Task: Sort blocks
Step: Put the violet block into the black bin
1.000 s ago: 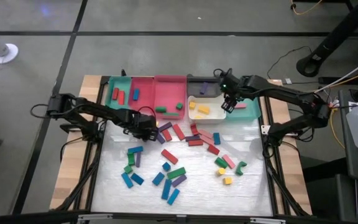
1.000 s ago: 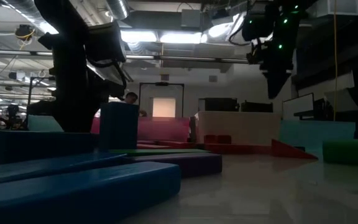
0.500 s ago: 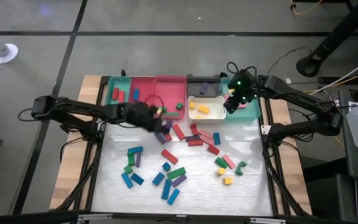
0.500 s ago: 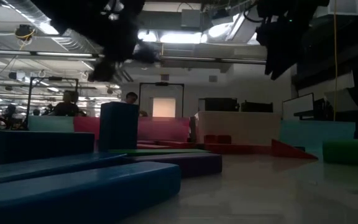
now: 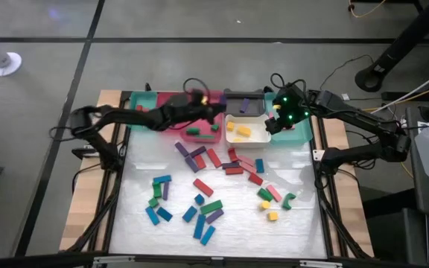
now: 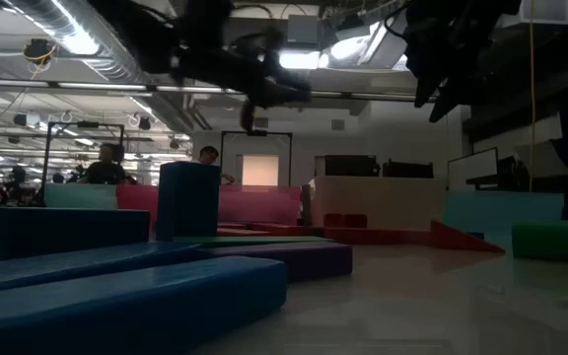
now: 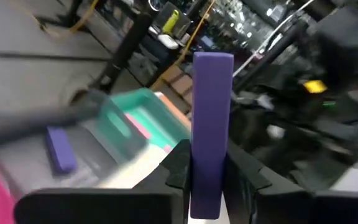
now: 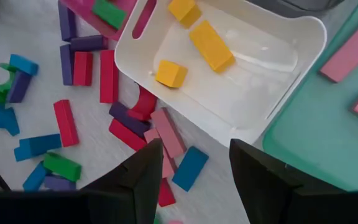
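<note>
Blocks point(image 5: 213, 208) lie scattered over the white mat point(image 5: 304, 223) on the table, in red, blue, green, purple, yellow and pink; more sit in the trays along the far edge.

Left gripper point(image 7: 207, 177): raised over the pink tray point(image 5: 171, 103), reaching toward the black tray point(image 5: 241, 97). Its fingers are clamped on a purple bar point(image 7: 211, 124), which stands upright between them. A second purple block point(image 7: 59, 148) lies in the black tray in the wrist view.

Right gripper point(image 8: 194, 163): held above the near corner of the white tray point(image 8: 297, 74), where it meets the right teal tray point(image 8: 328, 134). Jaws stand apart with nothing between them.

Tray contents noted:
- White tray: three yellow blocks point(image 8: 210, 45).
- Right teal tray: two pink blocks point(image 8: 348, 55).
- Left teal tray point(image 5: 132, 113): red blocks.
- Pink tray: green blocks point(image 5: 192, 131) at its near side.

On the mat just beside the white tray lie red, purple, pink and blue bars; a blue bar point(image 8: 190, 168) lies directly under the right gripper's fingers in the wrist view.

Low view: blue blocks point(image 6: 116, 296) fill the foreground; people show in the room beyond.
</note>
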